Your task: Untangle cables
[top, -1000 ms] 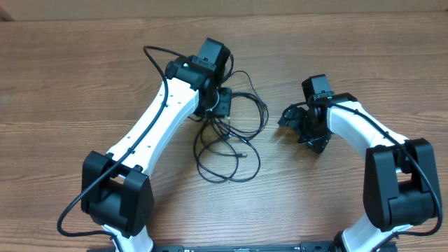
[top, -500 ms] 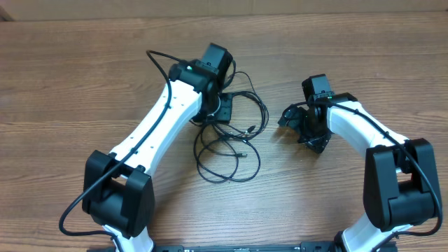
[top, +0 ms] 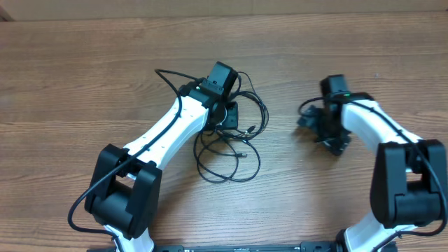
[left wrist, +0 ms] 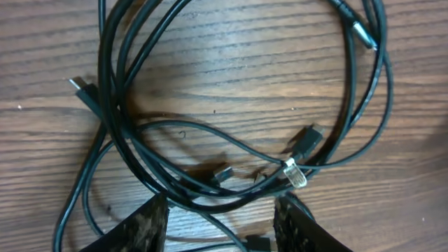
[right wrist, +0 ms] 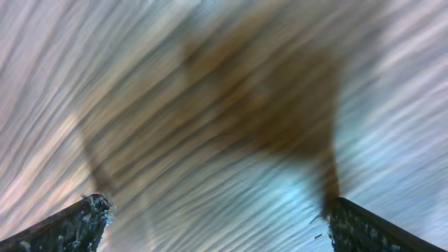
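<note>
The cables (left wrist: 110, 84) lie in one tangled bundle at the centre of the table (top: 70, 84). The left gripper (left wrist: 224, 227) hangs over its far part, jaws half parted above loose strands, which we judge ready for regrasping. The right gripper (right wrist: 217, 217) stands wide and empty, well right, clear of the work.

Motion blur smears the worktop (right wrist: 210, 84) in the right wrist view. The cables (left wrist: 112, 84) run off the left wrist view's top and bottom edges. Overhead, the left arm (top: 175, 126) covers the tangle's far part.
</note>
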